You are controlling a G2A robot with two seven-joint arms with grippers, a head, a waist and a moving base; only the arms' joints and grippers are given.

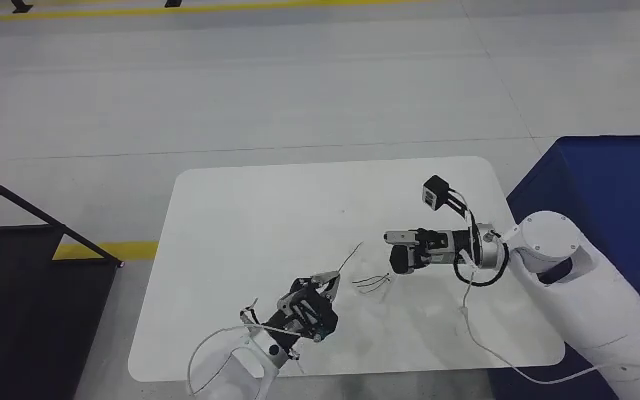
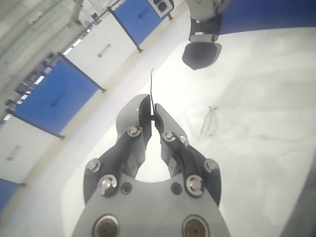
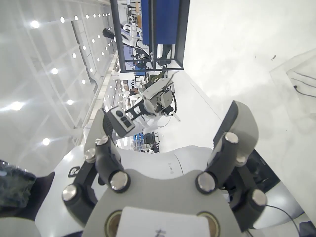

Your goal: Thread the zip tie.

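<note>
A white table (image 1: 250, 200) with rounded corners takes up the middle of the top view, on a pale grey floor (image 1: 300, 80). A yellow line (image 1: 200, 8) runs along the upper edge. A short yellow stripe (image 1: 140, 248) lies at the left, just beside a slanting black rail (image 1: 60, 226). A blue panel (image 1: 590, 170) stands at the right edge. In the left wrist view, blue and white partitions (image 2: 56, 99) on black posts line the left of the frame. In the right wrist view, a black frame (image 3: 153, 25) with a blue board (image 3: 164, 18) sits at upper middle, and ceiling lights (image 3: 34, 24) at upper left.

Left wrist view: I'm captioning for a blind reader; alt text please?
The left gripper is shut on a black zip tie sticking up from it, over the white table. The right gripper hangs beyond; loose ties lie between.
</note>
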